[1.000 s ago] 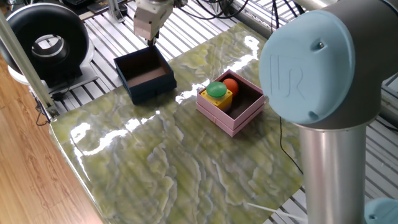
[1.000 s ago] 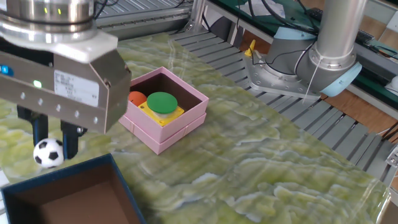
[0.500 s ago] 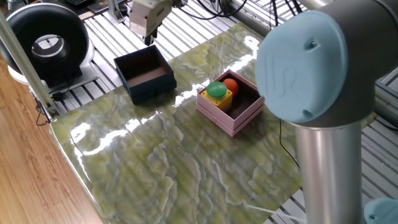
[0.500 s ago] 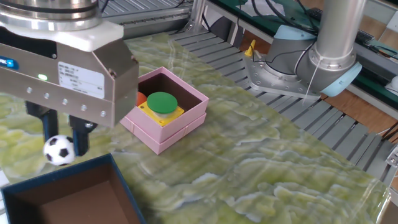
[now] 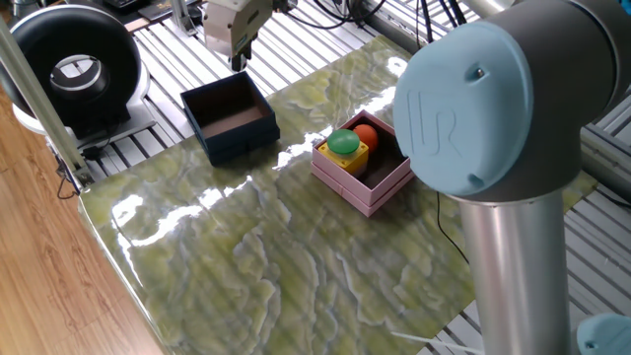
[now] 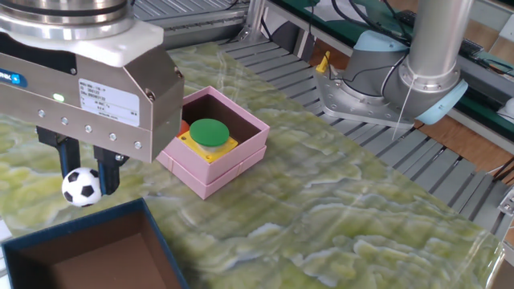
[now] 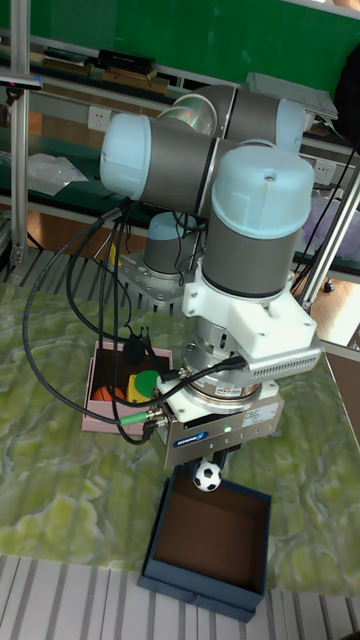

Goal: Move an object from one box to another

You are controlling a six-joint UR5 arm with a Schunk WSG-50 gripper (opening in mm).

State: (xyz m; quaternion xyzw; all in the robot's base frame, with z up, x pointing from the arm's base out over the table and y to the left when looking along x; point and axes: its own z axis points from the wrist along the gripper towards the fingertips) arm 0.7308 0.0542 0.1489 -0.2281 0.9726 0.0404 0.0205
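A small black-and-white soccer ball (image 6: 82, 187) hangs in the air above the navy box (image 6: 88, 255), with my gripper (image 6: 84, 183) shut on it. The tall fixed view shows the ball (image 7: 208, 476) just over the box's far rim (image 7: 210, 545). The navy box (image 5: 230, 117) has a bare brown floor. My gripper (image 5: 235, 61) is above its back edge. The pink box (image 5: 363, 163) sits to the right, holding a yellow block with a green top (image 5: 343, 145) and an orange ball (image 5: 366, 134). That pink box (image 6: 214, 143) also shows behind my gripper.
A black round device (image 5: 69, 65) stands beyond the table's left edge. The arm's large grey-blue joint (image 5: 488, 104) blocks the right of one fixed view. The arm's base (image 6: 397, 88) stands at the table's far side on slatted metal rails.
The gripper has risen with the soccer ball and shifted slightly toward the pink box. Both boxes stay where they were.
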